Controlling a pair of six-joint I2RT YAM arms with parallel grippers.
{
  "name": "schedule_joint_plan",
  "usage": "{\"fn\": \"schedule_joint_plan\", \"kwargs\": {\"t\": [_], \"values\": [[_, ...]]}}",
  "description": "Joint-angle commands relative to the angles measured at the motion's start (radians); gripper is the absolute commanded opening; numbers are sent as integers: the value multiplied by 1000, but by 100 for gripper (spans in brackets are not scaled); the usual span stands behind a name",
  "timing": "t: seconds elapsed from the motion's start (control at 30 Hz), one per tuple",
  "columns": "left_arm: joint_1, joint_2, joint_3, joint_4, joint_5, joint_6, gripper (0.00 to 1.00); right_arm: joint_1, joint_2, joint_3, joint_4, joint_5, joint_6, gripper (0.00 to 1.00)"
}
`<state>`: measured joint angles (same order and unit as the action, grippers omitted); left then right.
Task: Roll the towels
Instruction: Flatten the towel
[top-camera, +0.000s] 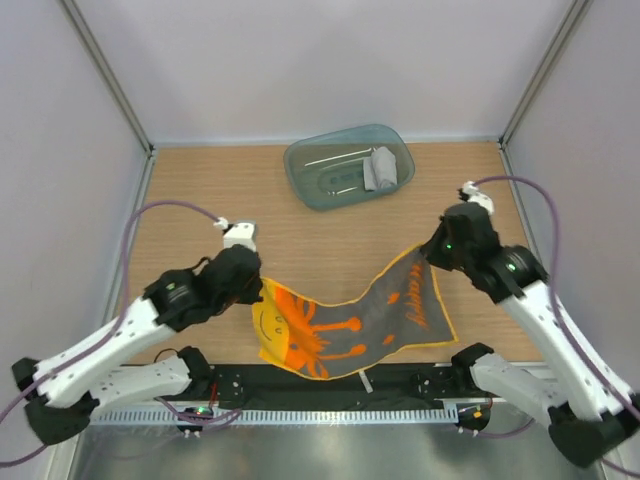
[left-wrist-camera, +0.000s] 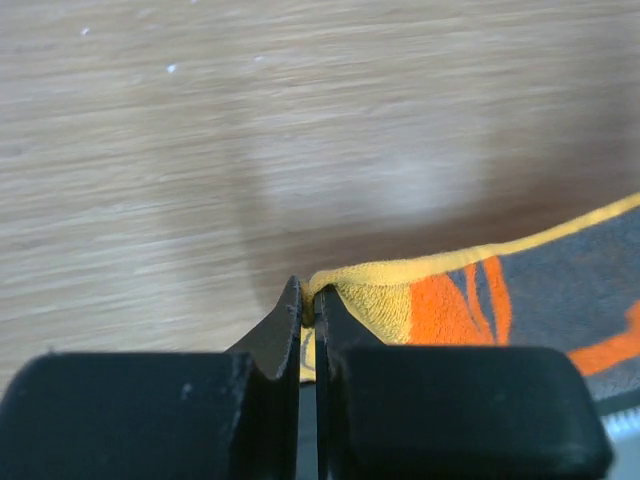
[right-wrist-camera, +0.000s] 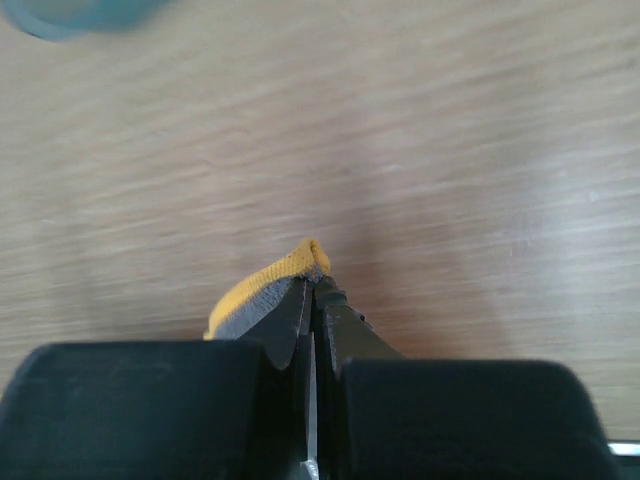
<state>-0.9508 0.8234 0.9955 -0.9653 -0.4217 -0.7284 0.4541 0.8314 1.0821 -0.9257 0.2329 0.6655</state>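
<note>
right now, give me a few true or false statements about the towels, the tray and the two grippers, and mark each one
1. Both the left gripper and the right gripper are shut on the yellow towel. True.
2. The grey towel lies spread flat on the table. False: it sits bundled up inside the tray.
3. The tray stands at the far side of the table, beyond the yellow towel. True.
4. The yellow towel is rolled up. False: it hangs open, stretched between the two grippers, each pinching an edge of it.
</note>
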Motion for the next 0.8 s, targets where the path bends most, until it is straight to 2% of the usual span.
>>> {"fn": "schedule_joint_plan", "kwargs": {"t": [0.0, 0.07, 0.1, 0.13, 0.33, 0.53, 0.77], "values": [[140, 138, -50, 88, -39, -7, 0, -6, 124, -86, 94, 39, 62, 1], [283, 229, -98, 166, 79, 17, 0, -17, 222, -109, 168, 57, 65, 1], [397, 252, -110, 192, 165, 35, 0, -25, 260, -111, 186, 56, 62, 1], [429, 278, -118, 210, 170, 40, 0, -47, 290, -110, 221, 52, 54, 1], [518, 488, 46, 191, 84, 82, 1, -164, 514, -100, 369, 11, 22, 1], [583, 730, 213, 194, 66, 130, 0, -189, 714, -48, 468, -61, -1, 1], [647, 951, 342, 211, 80, 172, 0, -210, 877, 76, 464, -44, -30, 1]]}}
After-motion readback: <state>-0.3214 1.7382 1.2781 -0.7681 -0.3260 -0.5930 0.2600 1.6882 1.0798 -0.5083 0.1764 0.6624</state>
